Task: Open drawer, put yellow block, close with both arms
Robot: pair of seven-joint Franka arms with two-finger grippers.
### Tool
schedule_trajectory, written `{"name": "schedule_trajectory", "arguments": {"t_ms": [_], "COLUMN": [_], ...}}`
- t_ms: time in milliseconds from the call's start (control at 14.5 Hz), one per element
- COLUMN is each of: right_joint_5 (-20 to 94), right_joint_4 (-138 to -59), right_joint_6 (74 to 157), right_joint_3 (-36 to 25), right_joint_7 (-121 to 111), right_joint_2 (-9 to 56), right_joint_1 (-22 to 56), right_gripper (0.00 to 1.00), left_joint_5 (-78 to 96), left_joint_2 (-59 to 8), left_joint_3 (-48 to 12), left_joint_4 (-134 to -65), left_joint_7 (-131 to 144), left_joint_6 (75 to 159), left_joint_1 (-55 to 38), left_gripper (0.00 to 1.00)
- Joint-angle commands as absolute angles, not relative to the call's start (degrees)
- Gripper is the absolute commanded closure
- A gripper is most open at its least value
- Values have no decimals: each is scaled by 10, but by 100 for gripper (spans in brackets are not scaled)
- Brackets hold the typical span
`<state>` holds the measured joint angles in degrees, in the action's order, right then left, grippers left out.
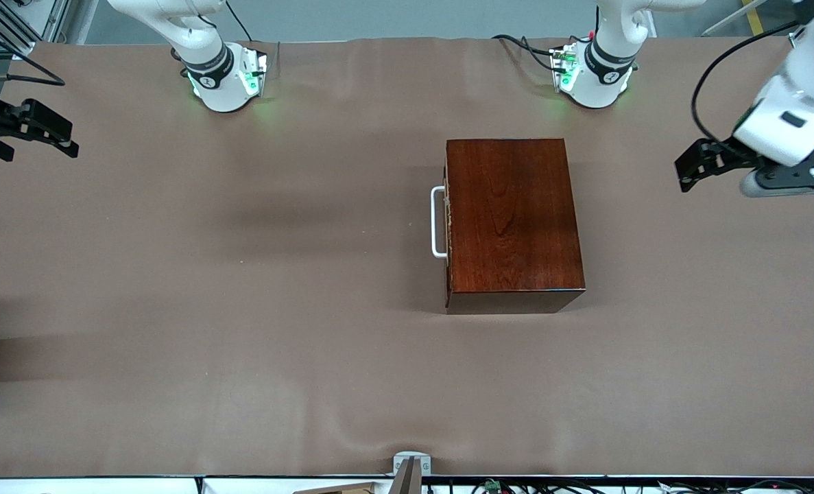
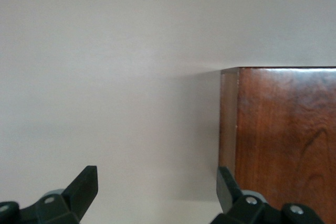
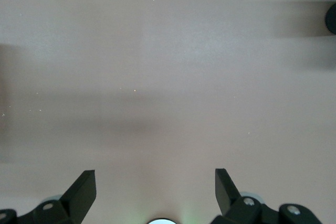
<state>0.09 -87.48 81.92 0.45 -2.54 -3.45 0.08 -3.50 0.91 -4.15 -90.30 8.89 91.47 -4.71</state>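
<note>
My right gripper (image 1: 40,140) sits at the front view's edge over the right arm's end of the table (image 1: 242,309), and the frame cuts off the arm carrying it. In the right wrist view only the tips of my fingers (image 3: 81,190) show; the rest runs off the picture. My left gripper (image 1: 695,165) has its wrist cropped by the frame too. The wooden box (image 1: 513,223) hides the drawer (image 1: 447,226): only a thin strip of its front and the white handle (image 1: 437,222) show. The left wrist view crops the box (image 2: 283,140) at the picture's edge.
</note>
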Motion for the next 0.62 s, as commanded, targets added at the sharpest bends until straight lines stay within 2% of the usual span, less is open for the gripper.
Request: {"name": "schedule_trajectory", "arguments": {"t_ms": [0, 553], "right_joint_5": [-4, -2], "right_joint_4": [-873, -872], "right_joint_6": [818, 818], "right_joint_3": [5, 6], "right_joint_7": [-28, -25], "right_joint_2": [-38, -38], "right_joint_1": [2, 5], "right_gripper": [0, 0], "left_joint_5": [-12, 13], "left_joint_2": [35, 30], "left_joint_3": [-65, -64], "left_joint_4": [-921, -894], "left_joint_7": [72, 54], "left_joint_6": [906, 901], "left_joint_1": [-10, -3], "left_gripper": [0, 0]}}
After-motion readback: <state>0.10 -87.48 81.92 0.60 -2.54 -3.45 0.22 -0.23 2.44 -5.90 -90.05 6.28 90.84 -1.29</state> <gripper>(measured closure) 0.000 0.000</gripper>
